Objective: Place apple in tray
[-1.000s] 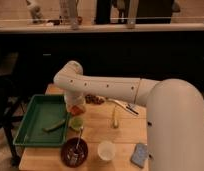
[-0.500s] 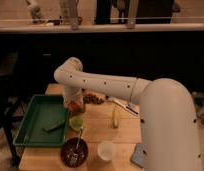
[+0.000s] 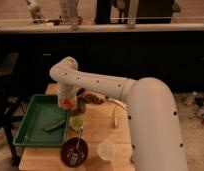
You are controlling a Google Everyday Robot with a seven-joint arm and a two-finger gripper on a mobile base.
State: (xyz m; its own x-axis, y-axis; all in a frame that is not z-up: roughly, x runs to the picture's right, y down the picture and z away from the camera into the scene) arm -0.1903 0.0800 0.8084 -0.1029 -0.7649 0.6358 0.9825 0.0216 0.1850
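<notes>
Apple (image 3: 68,103) under tool (image 3: 67,101) | at tray (image 3: 32,122) right rim

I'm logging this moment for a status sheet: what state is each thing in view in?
gripper: at the tray's right rim, carrying the apple
apple: held up, not yet set down in the tray
tray: flat on the table, a green item lying in it
green cup: upright beside the tray
brown bowl: upright, a utensil in it
white cup: upright
</notes>
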